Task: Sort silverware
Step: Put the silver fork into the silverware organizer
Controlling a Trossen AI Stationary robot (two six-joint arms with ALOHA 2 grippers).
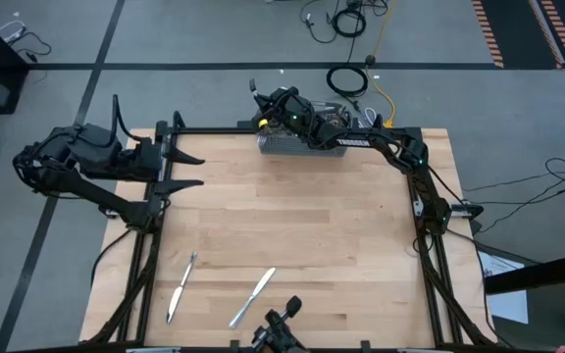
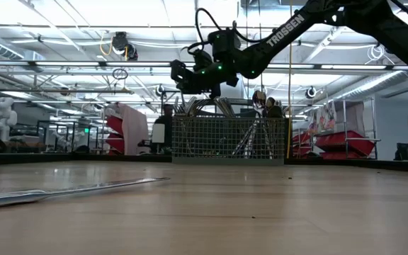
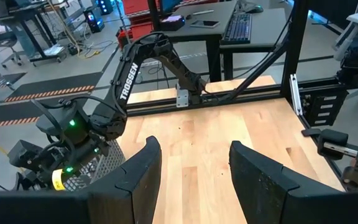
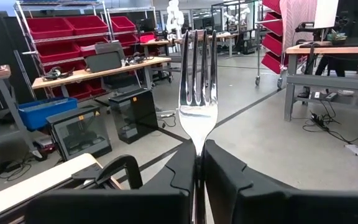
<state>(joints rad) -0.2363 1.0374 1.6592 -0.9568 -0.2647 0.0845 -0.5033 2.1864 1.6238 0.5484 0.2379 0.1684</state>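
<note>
Two knives [image 1: 252,297] lie flat on my tabletop [image 1: 292,226], lower left of the high frame | my left hand [image 3: 193,163] waits open at the left edge | my right hand [image 4: 198,163] pinches a fork [image 4: 197,87] above the basket [image 2: 230,137], top centre, holding more silverware [image 2: 211,107]

Grey floor [image 1: 165,39] with cables, red-bin shelving [image 4: 73,31], desks, bright ceiling lights [image 2: 83,10].
</note>
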